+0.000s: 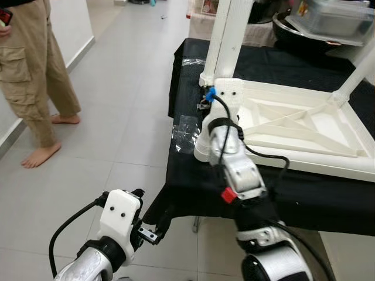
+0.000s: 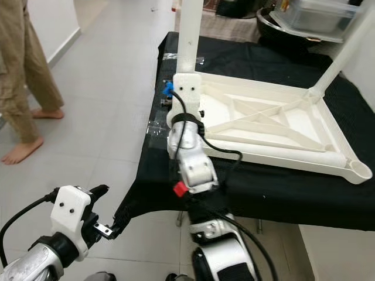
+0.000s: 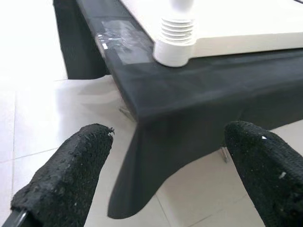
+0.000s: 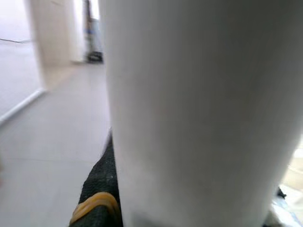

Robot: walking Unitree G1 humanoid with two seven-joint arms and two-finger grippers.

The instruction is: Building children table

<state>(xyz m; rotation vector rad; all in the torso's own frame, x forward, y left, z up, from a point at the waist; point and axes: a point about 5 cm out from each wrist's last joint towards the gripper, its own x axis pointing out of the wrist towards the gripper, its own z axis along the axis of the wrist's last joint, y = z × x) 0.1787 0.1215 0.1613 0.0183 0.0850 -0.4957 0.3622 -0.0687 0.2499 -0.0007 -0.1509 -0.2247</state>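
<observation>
A white children's table (image 1: 304,126) lies upside down on a black-clothed table (image 1: 193,175). An upright white leg (image 1: 229,35) rises from its near-left corner. Threads (image 3: 177,28) show on the leg just above the corner socket (image 3: 173,51). My right gripper (image 1: 206,96) is shut on this leg partway up, and the leg (image 4: 199,109) presses close against one black finger (image 4: 97,198). Another leg (image 2: 343,52) stands at the far right corner. My left gripper (image 3: 168,142) hangs open and holds nothing, at about table-top height near the cloth's hanging corner (image 1: 161,213).
A barefoot person in khaki trousers (image 1: 32,76) stands on the tiled floor at the left. A clear plastic box (image 1: 334,14) and a dark bowl (image 1: 299,32) sit behind the table. Clear plastic film (image 1: 186,132) lies on the cloth's left edge. An open socket (image 2: 358,170) marks the near-right corner.
</observation>
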